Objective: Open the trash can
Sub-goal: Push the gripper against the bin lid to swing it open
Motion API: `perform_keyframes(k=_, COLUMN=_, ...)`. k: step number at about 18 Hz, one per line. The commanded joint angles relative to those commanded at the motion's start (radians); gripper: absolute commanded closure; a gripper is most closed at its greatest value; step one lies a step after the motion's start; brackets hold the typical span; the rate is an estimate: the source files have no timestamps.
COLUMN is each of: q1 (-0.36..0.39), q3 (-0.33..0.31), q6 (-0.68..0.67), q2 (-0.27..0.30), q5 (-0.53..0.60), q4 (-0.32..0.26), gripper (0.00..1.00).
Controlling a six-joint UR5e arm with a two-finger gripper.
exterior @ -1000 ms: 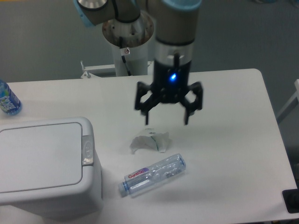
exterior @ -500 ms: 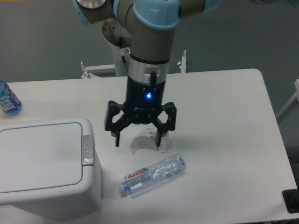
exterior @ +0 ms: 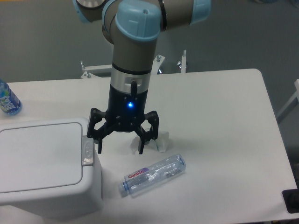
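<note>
The white boxy trash can (exterior: 44, 168) stands at the front left of the table, its flat lid (exterior: 39, 156) shut. Its small grey push-button latch (exterior: 87, 150) sits on the right rim. My gripper (exterior: 120, 147) hangs open and empty, fingers pointing down, just right of the latch. Its left fingertip (exterior: 99, 148) is close beside the can's right edge; I cannot tell if it touches. The right fingertip (exterior: 141, 148) is in front of the crumpled paper.
A crumpled white paper piece (exterior: 161, 142) lies behind the gripper, partly hidden. A clear plastic bottle (exterior: 154, 174) lies on its side in front of it. A blue-labelled bottle (exterior: 7, 100) stands at the far left edge. The arm's base mount (exterior: 131, 70) is behind the table.
The gripper has moved left and toward the front, from above the crumpled paper toward the trash can's latch. It stays open. The lid has not moved.
</note>
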Motion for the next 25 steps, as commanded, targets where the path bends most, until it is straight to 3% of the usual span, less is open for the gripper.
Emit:
perform_keyframes(k=19, q1=-0.018, q3=-0.012, q6=0.005, q2=-0.014, q5=0.003, q4=0.002, gripper=0.0)
perform_keyframes(k=25, q1=0.02, q3=0.083, q6=0.037, q2=-0.005, q5=0.031, q4=0.009, gripper=0.0)
